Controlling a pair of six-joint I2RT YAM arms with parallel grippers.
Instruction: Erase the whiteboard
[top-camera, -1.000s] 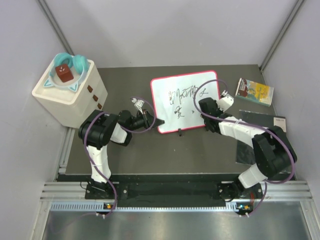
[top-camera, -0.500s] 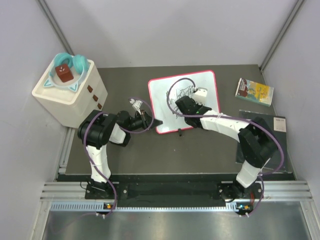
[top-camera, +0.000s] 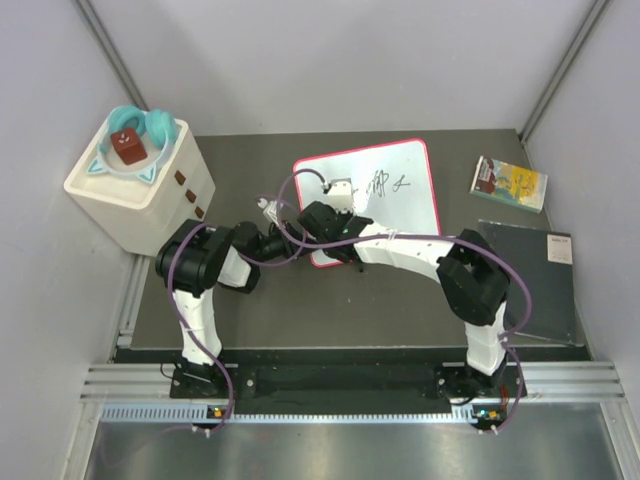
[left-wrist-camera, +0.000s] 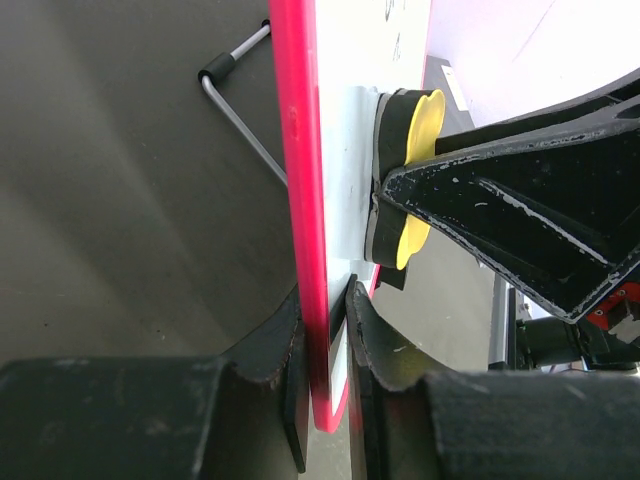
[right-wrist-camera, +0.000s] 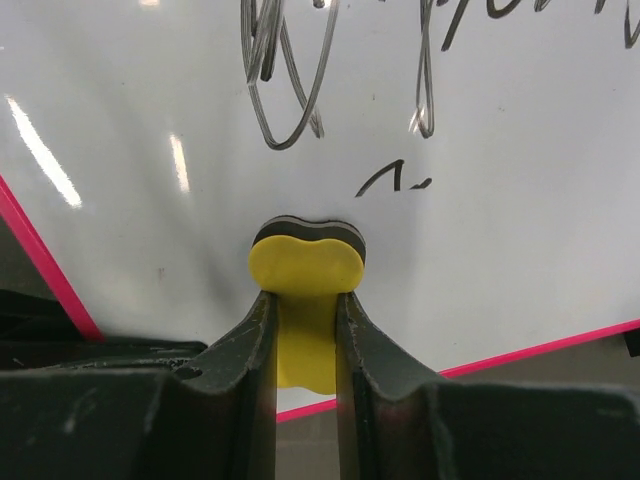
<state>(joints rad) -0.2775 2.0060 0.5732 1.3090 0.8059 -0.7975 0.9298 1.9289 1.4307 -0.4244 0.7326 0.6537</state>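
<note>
I can read no words or numbers anywhere. The whiteboard (top-camera: 405, 215) carries only black scribbled strokes that form no letters I recognise. Print on the booklet (top-camera: 509, 183) and the white label (top-camera: 558, 247) on the dark panel (top-camera: 540, 295) is too small.

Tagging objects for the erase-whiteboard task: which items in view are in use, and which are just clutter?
In use: flat white whiteboard with red-pink frame; yellow peanut-shaped eraser in right claw; left claw clamping the board's edge.
Clutter: small colourful booklet; dark grey flat panel; white box with teal cat-ear headphones and red-brown block.
</note>
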